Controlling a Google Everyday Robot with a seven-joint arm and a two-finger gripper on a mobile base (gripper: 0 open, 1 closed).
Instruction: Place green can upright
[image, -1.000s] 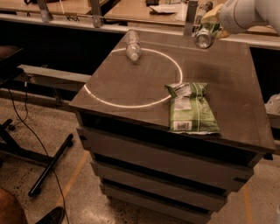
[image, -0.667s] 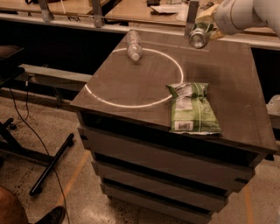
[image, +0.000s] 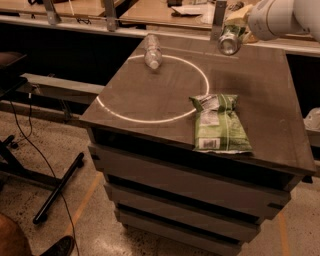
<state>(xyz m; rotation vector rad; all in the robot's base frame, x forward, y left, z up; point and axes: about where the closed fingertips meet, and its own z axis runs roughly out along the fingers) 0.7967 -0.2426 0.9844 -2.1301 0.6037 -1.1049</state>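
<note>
While the green snack bag (image: 220, 125) lies flat in the lower right part of the surface (image: 265, 100), just where it lay a second ago, nothing close to us has moved. A bit further back, the white ring (image: 130, 119) drawn on the surface looks the same too. The clear bottle (image: 152, 51) lies on its side at the far edge of that ring, in the upper middle of the frame, as it did before.

The only change is at the very back, in the upper right of the frame. There the tool (image: 236, 26) holds the green can (image: 230, 40) up in the air, over the far right part of the surface. The tool is closed tight on the can. A second ago the can was a tiny bit more to the right. Now it has slid a little to the left, and it is tipped, so one round end points down and towards us.

We think this means the job is not done yet. The can has to be turned so it stands straight. Then it has to come down on a bare spot, away from the bag and the bottle. If the tool let go now, we think the can would land on its side and roll.
</note>
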